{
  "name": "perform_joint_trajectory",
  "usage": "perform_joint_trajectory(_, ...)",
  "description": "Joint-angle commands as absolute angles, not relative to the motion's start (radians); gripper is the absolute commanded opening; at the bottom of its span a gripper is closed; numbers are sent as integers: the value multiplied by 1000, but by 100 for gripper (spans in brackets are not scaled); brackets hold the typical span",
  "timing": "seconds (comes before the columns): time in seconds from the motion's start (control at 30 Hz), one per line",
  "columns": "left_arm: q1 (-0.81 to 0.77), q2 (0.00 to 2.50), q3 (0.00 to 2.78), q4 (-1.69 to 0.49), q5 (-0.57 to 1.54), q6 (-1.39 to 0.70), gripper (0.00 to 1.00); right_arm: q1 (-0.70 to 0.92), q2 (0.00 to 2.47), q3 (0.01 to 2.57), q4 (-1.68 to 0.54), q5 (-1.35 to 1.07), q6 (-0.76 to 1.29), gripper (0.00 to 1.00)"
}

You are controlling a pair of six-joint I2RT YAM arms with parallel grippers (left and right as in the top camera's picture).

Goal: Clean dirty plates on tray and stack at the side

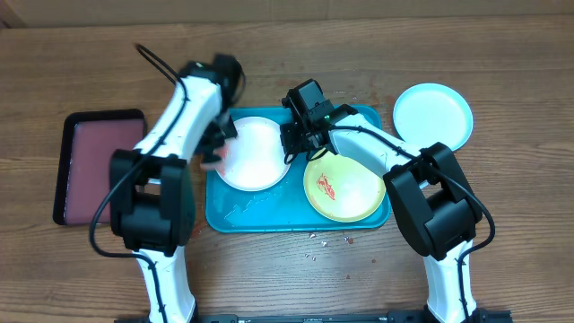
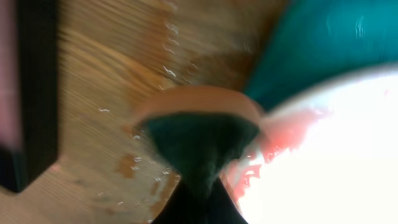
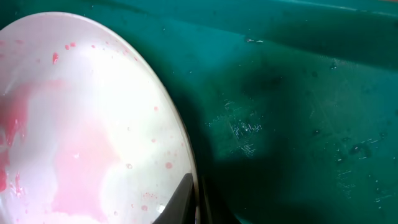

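The white plate [image 1: 254,152] lies at the left of the teal tray [image 1: 269,215]; pink smears show on it in the right wrist view [image 3: 81,124]. My left gripper [image 1: 215,148] is shut on a sponge [image 2: 199,127], pink with a dark green face, at the plate's left rim [image 2: 329,155], where red smears remain. My right gripper [image 1: 291,148] is shut on the white plate's right rim [image 3: 194,199]. The yellow-green plate [image 1: 343,187], with a red smear, lies at the right of the tray. The pale blue plate [image 1: 432,117] lies on the table beyond the tray's right end.
A black-rimmed maroon tray [image 1: 99,166] lies at the left of the table, its rim also in the left wrist view [image 2: 37,93]. Small crumbs and wet spots lie on the wood in front of the teal tray [image 1: 327,240].
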State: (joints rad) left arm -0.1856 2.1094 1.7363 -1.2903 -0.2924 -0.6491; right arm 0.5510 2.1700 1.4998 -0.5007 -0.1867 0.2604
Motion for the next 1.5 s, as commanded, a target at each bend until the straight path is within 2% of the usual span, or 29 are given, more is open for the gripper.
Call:
perform_joint_trajectory(0.0, -122, 1997, 1864, -1364, -329, -855, 4, 560, 2160, 1515, -527, -158, 209, 4)
perform_joint_trajectory(0.13, -34, 1824, 1869, -1335, -290, -857, 4, 592, 2144, 1560, -545, -155, 167, 4)
perform_joint_trajectory(0.23, 92, 1710, 1869, -1347, -282, -846, 4, 675, 2090, 1591, -548, 57, 79, 4)
perform_joint_trajectory(0.37, 197, 1701, 1866, -1378, -333, -834, 4, 799, 2043, 1600, -524, 450, -43, 4)
perform_joint_trajectory(0.43, 251, 1709, 1850, -1382, -336, -836, 4, 881, 2032, 1600, -476, 733, -139, 4)
perform_joint_trajectory(0.5, 296, 1720, 1838, -1369, -336, -846, 4, 951, 2031, 1600, -396, 971, -288, 4)
perform_joint_trajectory(0.6, 358, 1730, 1835, -1354, -331, -846, 4, 1010, 2031, 1600, -260, 1169, -581, 4)
perform_joint_trajectory(0.8, 408, 1730, 1835, -1353, -314, -846, 4, 1020, 2031, 1600, -15, 1335, -960, 4)
perform_joint_trajectory(0.9, 407, 1730, 1835, -1353, -314, -846, 4, 1020, 2031, 1600, 60, 1346, -1025, 4)
perform_joint_trajectory(1.03, 407, 1730, 1835, -1353, -314, -846, 5, 1014, 2031, 1598, 59, 1346, -950, 4)
perform_joint_trajectory(1.17, 407, 1730, 1835, -1353, -314, -846, 4, 965, 2031, 1598, 13, 1346, -630, 4)
perform_joint_trajectory(1.3, 407, 1730, 1835, -1353, -313, -846, 4, 854, 2025, 1598, -202, 1313, -296, 3)
perform_joint_trajectory(1.37, 407, 1730, 1835, -1353, -313, -846, 4, 807, 1997, 1599, -382, 1132, -152, 3)
perform_joint_trajectory(1.47, 405, 1730, 1835, -1352, -313, -846, 4, 688, 1905, 1599, -594, 550, 101, 3)
